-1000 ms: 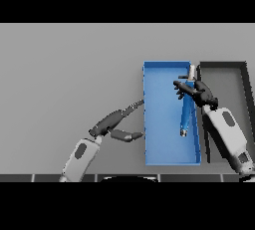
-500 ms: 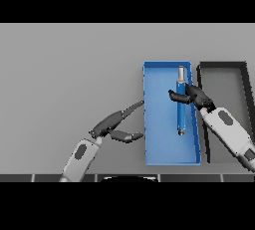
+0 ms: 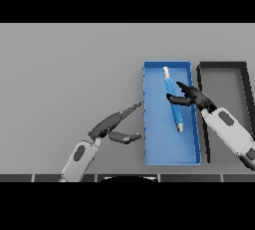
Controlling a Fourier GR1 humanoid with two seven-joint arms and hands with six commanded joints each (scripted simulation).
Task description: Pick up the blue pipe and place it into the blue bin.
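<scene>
My left hand (image 3: 110, 126) rests on the grey worktop (image 3: 64, 74), fingers straight and spread, holding nothing, just left of the blue bin (image 3: 169, 149). The blue pipe (image 3: 173, 99) lies inside the bin. My right hand (image 3: 191, 96) touches its middle, fingers loosely curled; whether they grip, I cannot tell. A dark bin (image 3: 224, 67) sits just right.

The pipe (image 3: 172, 103) lies in the bin (image 3: 159, 149), a tray (image 3: 244, 72) just right of it.

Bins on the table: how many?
2. The blue bin sits right of center with the blue pipe lying inside it. The black bin stands directly to its right, partly covered by the right arm. No others show.
</scene>
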